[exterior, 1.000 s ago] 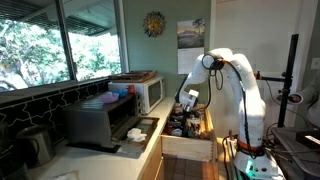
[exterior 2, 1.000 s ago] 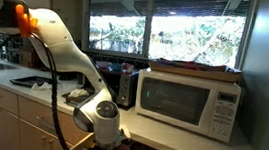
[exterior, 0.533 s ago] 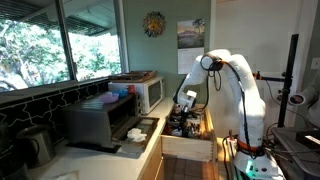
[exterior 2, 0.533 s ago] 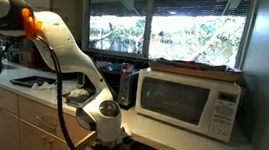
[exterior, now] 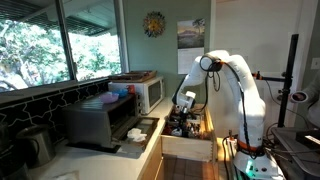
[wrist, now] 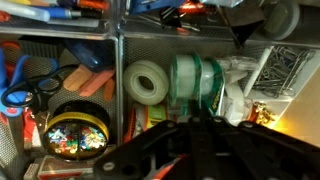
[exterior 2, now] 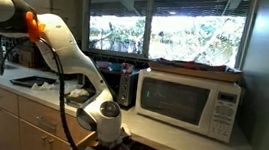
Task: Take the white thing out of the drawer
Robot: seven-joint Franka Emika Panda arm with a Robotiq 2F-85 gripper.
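Observation:
The pale wood drawer [exterior: 188, 148] stands pulled open under the counter, and my gripper [exterior: 184, 108] hangs just over its contents. In the wrist view the drawer's mesh organiser [wrist: 120, 50] holds a white tape roll [wrist: 147, 82], a green tape dispenser [wrist: 195, 80] and a white lumpy item [wrist: 236, 88] to its right. My gripper [wrist: 198, 112] comes in from the bottom, with dark fingers meeting in the middle over the green dispenser. The jaws look shut, with nothing visible between them. In an exterior view much of my arm [exterior 2: 105, 117] shows, with the wrist low by the counter edge.
Blue-handled scissors [wrist: 25, 85], a round tin of coloured pins [wrist: 75, 130] and paper clips [wrist: 285, 65] fill other compartments. A white microwave [exterior: 150, 92] and toaster oven [exterior: 105, 122] stand on the counter beside the drawer. The microwave [exterior 2: 187, 103] is close behind my wrist.
My wrist has shifted slightly down and sideways over the drawer. The drawer and its contents have not moved.

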